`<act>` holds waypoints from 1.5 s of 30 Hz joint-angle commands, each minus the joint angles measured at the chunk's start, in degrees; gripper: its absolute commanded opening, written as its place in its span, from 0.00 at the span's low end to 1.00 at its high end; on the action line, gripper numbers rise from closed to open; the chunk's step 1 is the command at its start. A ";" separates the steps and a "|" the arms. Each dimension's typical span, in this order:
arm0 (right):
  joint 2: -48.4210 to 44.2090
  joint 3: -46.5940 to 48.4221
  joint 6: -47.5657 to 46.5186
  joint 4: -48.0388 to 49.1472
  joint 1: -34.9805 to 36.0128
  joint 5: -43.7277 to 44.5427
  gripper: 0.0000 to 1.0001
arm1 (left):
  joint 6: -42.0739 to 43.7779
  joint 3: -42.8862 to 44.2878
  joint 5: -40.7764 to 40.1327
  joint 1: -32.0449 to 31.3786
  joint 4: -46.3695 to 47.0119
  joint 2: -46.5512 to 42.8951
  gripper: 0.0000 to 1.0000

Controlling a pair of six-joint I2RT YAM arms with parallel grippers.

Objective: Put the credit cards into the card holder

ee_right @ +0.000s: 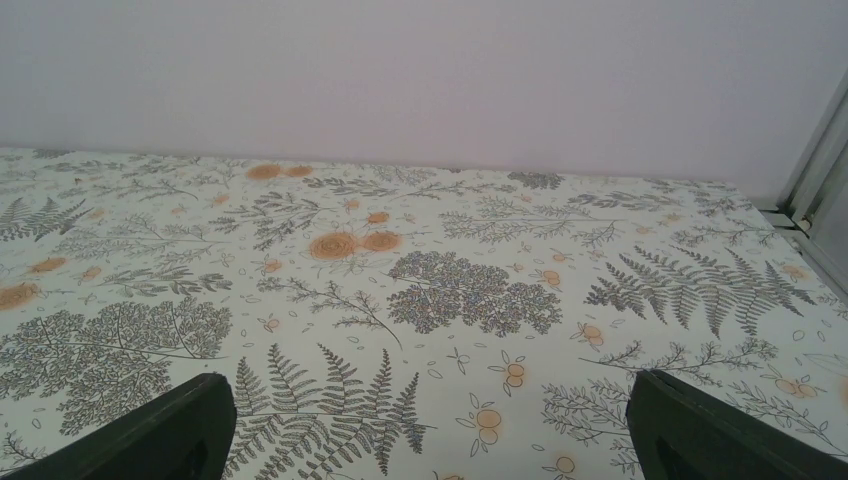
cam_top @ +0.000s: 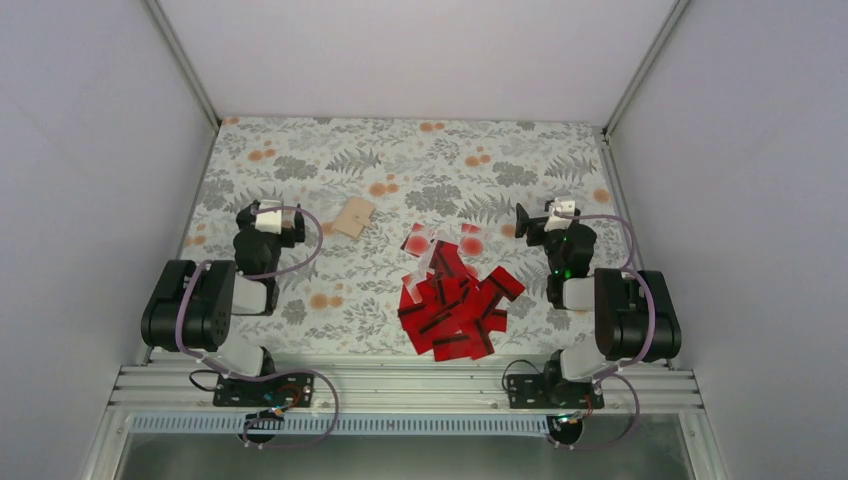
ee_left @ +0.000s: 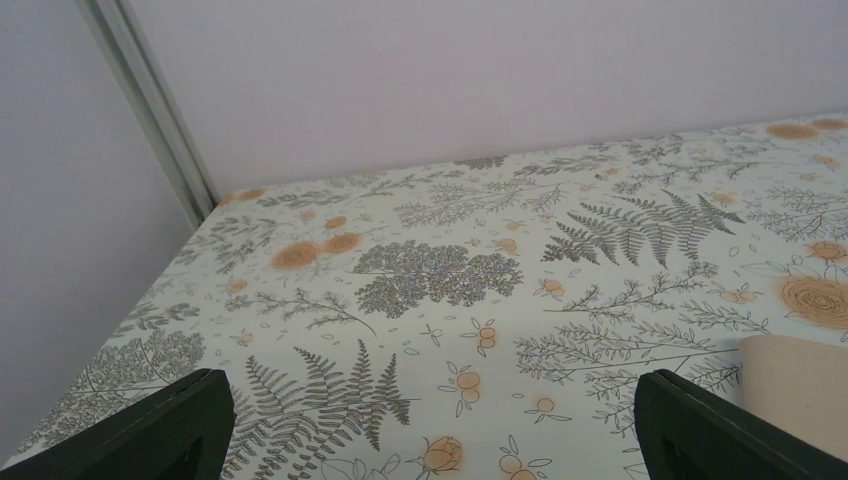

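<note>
**Top, left wrist and right wrist views.** The cards [cam_top: 455, 300] lie in a loose, overlapping heap on the tabletop [cam_top: 300, 160]. The heap sits between the arms, toward the near edge, with two pale-faced cards at its far side. The holder [cam_top: 354, 216] lies flat and apart from the heap, farther back and to its left.

Both end effectors are spread wide and carry nothing. The left end effector [cam_top: 272, 212] is just beside the holder, a corner of which shows past its right finger in the left wrist view. The right end effector [cam_top: 548, 215] stands to the right of the heap's far end, and its own camera sees only cloth.

The cards are judged thin, light, stiff and slick, so one lying flat offers no purchase. It is better to take a card propped on its neighbours, by a raised short edge. The holder is probably soft and light enough to slide, so it should be pinned at one end. Which side its mouth faces cannot be told.
</note>
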 commanded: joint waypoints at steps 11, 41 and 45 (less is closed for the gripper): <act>0.17 -0.14 -0.29 2.62 -0.33 0.28 0.99 | -0.08 0.17 0.44 -0.03 2.33 -0.06 1.00; -16.16 40.36 9.02 -50.44 -0.02 4.62 0.99 | -11.66 60.71 -8.61 -3.28 -81.65 -10.78 1.00; -13.44 51.08 11.60 -58.99 -0.01 3.77 0.99 | -13.59 63.18 -8.64 -2.52 -83.68 -10.76 1.00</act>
